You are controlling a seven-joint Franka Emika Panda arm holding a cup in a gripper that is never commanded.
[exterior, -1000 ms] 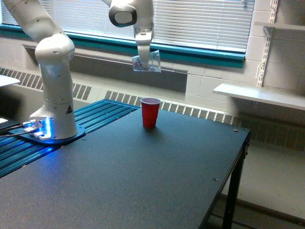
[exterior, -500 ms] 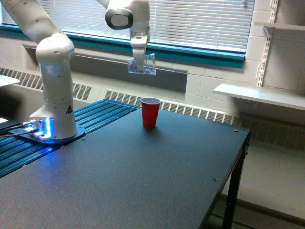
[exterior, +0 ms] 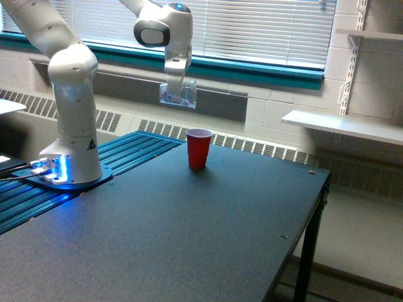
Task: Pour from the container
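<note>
Exterior view: Franka Panda arm (exterior: 72, 94) mounted at the table's left edge, its gripper (exterior: 173, 85) clamped on the clear plastic container (exterior: 177, 94), which hangs upright in the air. The container sits high above the table (exterior: 208, 239), above and toward the view's left of the red cup (exterior: 198, 148), which stands upright near the table's far edge. Small pale bits show faintly through the container wall; whether the cup holds anything cannot be told. Judged stage: pouring not evident; the container is level and offset from the cup, so alignment and tilting remain.
</note>
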